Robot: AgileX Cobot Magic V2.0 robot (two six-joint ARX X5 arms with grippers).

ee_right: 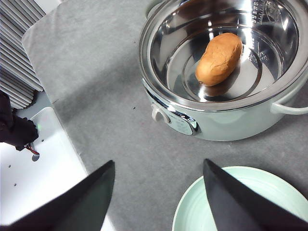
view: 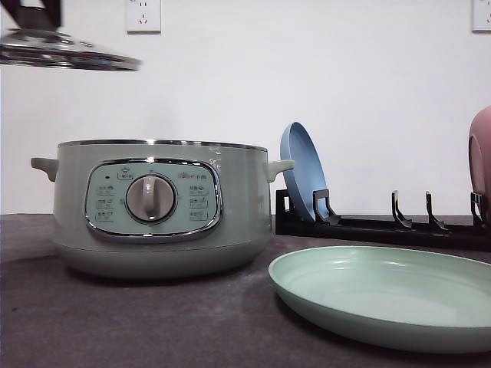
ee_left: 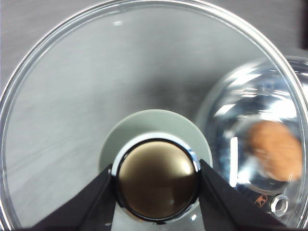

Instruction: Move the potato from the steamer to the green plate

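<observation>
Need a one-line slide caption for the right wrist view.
Open right pincer above the table, potato lying in the uncovered steamer, green plate beside it.

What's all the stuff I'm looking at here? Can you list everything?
steamer: one, pale sage green with a grey dial, on the grey table, lid off
potato: one, orange-brown, lying in the steamer's steel bowl
glass lid: one, clear with a metal rim, held in the air above the steamer's left side
green plate: one, mint green, flat on the table right of the steamer
blue plate: one, standing on edge in the rack
dish rack: one, black, behind the green plate
pink dish: one, at the rack's right end
left gripper: shut on the lid's knob
right gripper: open, above the table near the green plate
</observation>
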